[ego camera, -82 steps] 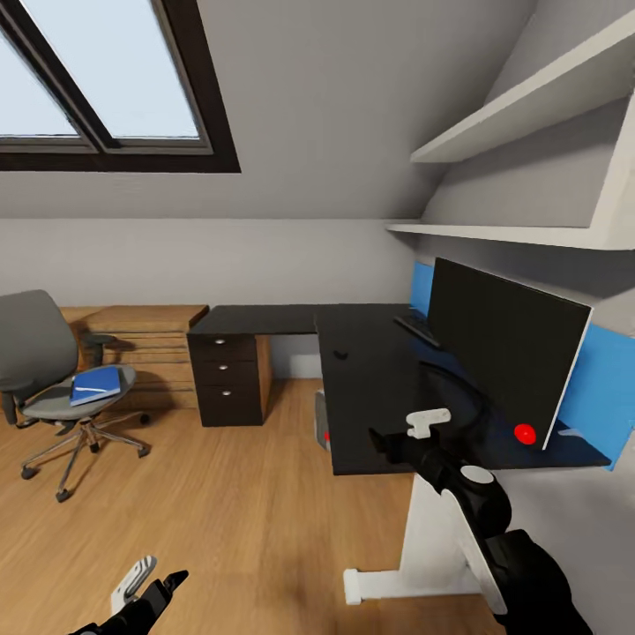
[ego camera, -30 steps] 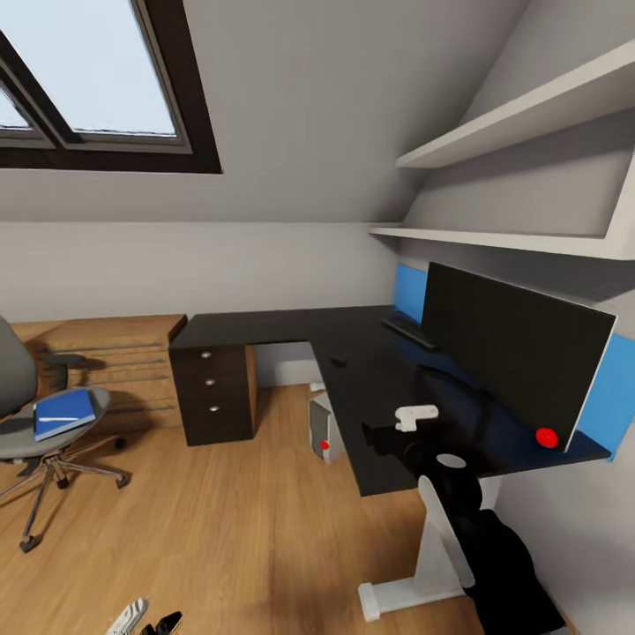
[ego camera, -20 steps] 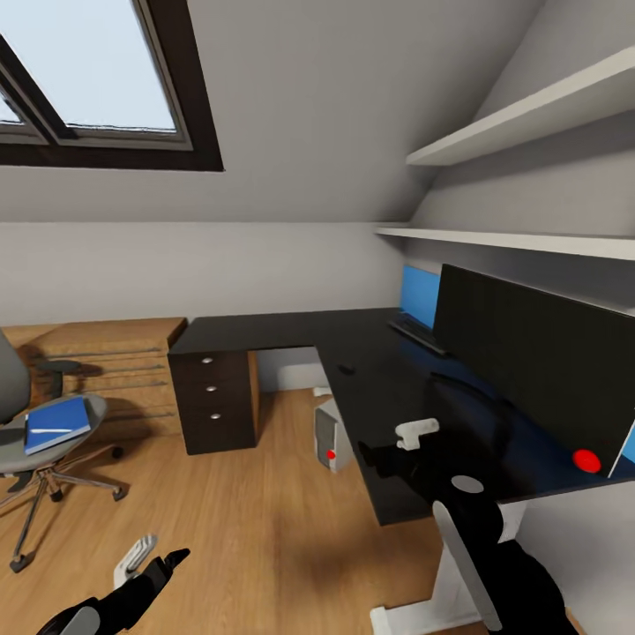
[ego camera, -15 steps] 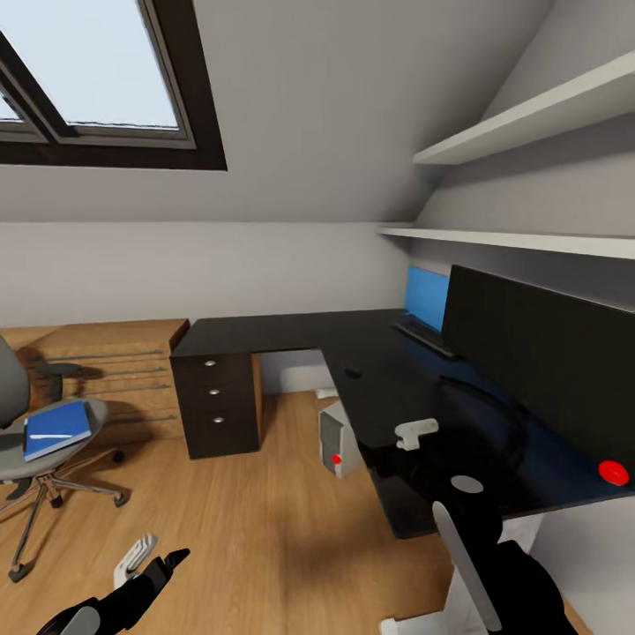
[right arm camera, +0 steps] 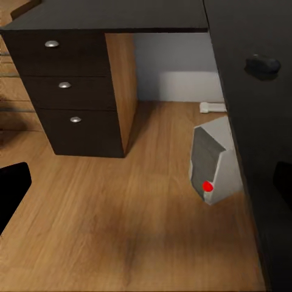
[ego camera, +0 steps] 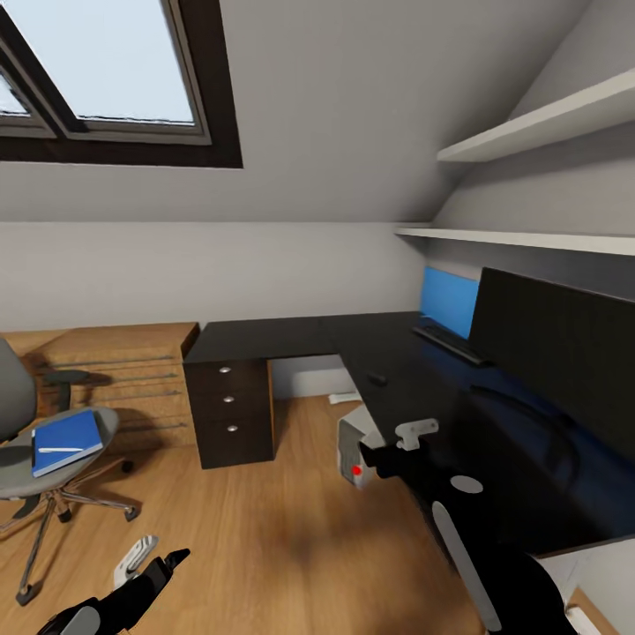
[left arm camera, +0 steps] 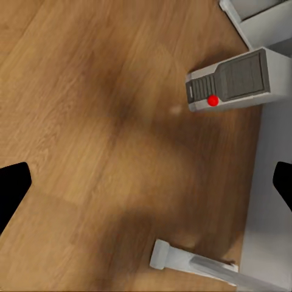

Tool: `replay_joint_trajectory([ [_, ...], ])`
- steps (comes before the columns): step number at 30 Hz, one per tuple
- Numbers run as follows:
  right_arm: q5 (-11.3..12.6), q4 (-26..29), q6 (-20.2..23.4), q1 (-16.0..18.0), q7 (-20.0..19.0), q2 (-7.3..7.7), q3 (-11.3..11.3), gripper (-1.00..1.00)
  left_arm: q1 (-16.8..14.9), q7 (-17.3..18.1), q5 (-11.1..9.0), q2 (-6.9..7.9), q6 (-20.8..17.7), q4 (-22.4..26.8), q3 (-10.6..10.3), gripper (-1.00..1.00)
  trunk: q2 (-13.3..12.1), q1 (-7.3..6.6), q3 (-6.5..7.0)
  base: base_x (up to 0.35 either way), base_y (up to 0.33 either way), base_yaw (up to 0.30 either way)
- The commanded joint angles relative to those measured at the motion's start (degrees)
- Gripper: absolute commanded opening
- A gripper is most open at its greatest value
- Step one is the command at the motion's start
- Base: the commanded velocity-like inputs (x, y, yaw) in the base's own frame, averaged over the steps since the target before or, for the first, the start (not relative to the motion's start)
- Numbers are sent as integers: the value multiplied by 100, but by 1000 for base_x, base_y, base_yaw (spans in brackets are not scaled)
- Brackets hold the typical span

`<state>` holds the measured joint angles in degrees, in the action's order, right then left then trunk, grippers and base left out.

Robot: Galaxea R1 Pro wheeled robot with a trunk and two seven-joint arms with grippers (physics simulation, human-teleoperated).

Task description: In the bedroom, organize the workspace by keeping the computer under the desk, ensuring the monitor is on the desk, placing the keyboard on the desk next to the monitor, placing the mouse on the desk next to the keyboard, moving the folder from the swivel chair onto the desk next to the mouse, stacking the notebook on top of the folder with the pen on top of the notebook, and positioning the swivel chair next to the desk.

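The black-topped desk (ego camera: 291,337) runs along the wall and down the right side. On it stand the monitor (ego camera: 564,348), the keyboard (ego camera: 450,342) beyond it, and the small dark mouse (ego camera: 377,379) (right arm camera: 261,64). The computer (ego camera: 354,450) (left arm camera: 240,79) (right arm camera: 216,161) stands on the floor at the desk's edge. At far left the swivel chair (ego camera: 22,397) carries the blue folder (ego camera: 66,434); a thin pale line crosses its cover, and I cannot tell if that is the pen. The notebook is out of view. My left gripper (ego camera: 150,564) (left arm camera: 146,188) hangs open over the floor. My right gripper (ego camera: 395,445) (right arm camera: 146,182) is open beside the desk edge.
A dark drawer unit (ego camera: 234,401) (right arm camera: 67,91) stands under the desk's left end, with a pale wooden chest (ego camera: 115,370) beside it. White shelves (ego camera: 547,123) hang over the desk and a skylight (ego camera: 106,79) is up left. A white desk foot (left arm camera: 188,261) lies on the wood floor.
The whole picture has shifted: the camera has come nearer the desk and turned, so the monitor's red dot has slid out at the right. Both grippers stay open; no object has moved.
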<state>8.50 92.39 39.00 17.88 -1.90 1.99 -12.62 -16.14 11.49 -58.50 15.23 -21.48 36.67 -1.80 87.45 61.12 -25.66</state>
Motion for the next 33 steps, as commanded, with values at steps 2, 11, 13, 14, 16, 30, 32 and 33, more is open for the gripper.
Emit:
replay_joint_trajectory([
  [2,25,7,29,5,5,3,-3,100,-4,3,-49,6,-17,-2,-18,100,4,1,-7,133,299,0],
  [11,21,7,29,5,9,3,-3,100,-4,3,-54,7,-22,-2,-22,100,4,1,-7,34,312,0],
  [13,19,2,29,5,12,3,-3,100,-4,3,-55,2,-22,-2,-22,100,4,1,-7,4,316,0],
  [14,16,-4,29,5,13,3,-3,100,-4,3,-55,1,-22,-2,-22,100,4,1,-7,2,316,0],
  [16,14,-41,36,5,14,3,0,100,-6,3,-56,-2,-22,-2,-22,100,4,1,-7,14,316,0],
  [30,-21,-2148,5,12,-63,5,-268,100,-7,9,-9,-41,0,7,-35,100,4,1,-7,195,178,0],
  [32,-23,-2199,4,13,-64,4,-329,100,-10,6,-13,-48,2,7,-33,100,4,1,-7,57,31,0],
  [33,-23,-2209,3,13,-64,3,-371,100,-9,5,-16,-49,2,7,-32,100,4,1,-7,36,20,0],
])
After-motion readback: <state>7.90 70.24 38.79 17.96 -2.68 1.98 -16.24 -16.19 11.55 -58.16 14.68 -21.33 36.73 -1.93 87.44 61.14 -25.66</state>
